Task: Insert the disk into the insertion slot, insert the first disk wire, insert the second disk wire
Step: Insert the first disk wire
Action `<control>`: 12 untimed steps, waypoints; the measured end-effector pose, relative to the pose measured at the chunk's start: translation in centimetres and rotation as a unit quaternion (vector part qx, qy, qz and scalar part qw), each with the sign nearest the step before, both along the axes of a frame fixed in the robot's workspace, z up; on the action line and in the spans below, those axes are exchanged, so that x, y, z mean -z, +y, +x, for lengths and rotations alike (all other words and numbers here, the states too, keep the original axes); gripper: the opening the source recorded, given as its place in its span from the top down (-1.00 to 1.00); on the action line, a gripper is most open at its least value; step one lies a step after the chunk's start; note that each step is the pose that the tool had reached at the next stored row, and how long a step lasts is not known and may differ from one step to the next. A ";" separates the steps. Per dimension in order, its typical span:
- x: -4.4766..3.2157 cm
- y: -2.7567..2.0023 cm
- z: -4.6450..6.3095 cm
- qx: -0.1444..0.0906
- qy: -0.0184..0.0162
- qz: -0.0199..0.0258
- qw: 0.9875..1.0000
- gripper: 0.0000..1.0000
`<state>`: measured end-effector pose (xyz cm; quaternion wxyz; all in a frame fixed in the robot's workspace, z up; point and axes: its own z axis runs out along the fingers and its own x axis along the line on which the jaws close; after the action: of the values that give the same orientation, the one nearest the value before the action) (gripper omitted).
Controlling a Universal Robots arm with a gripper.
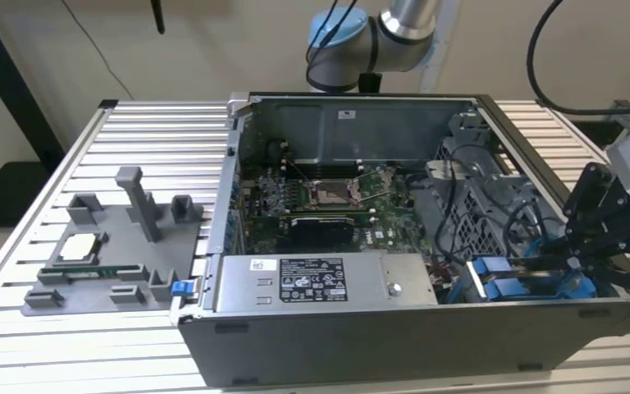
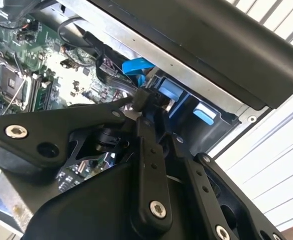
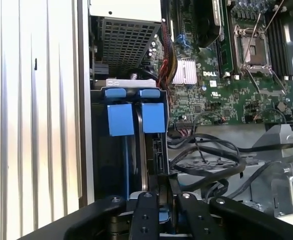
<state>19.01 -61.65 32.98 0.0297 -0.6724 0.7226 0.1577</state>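
**Gripper down at the drive cage**

Open computer case [image 1: 326,345], lid off. The insertion slot [image 3: 131,91] is in the case's corner on the exterior view's right. The disk [image 3: 153,118] looks seated in it, blue tabs showing. The gripper [image 3: 165,176] is low, just beside the disk, fingers drawn together; cannot tell if anything is pinched. Loose black wires [image 3: 211,156] lie close. Judgement: line up square, push straight, avoid snagging the loops.

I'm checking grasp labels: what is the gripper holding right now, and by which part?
The gripper seems shut on a black wire, pinched at its plug end, right by the insertion slot. The plug itself is mostly hidden.
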 end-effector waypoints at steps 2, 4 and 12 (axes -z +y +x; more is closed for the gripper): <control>0.01 0.19 -0.1 0.000 0.000 -0.002 1.000 1.00; 0.02 0.47 -0.3 0.000 0.000 -0.002 1.000 1.00; 0.28 1.05 -0.4 0.000 -0.004 -0.006 1.000 1.00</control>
<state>18.63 -60.59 32.70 0.0286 -0.6732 0.7233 0.1511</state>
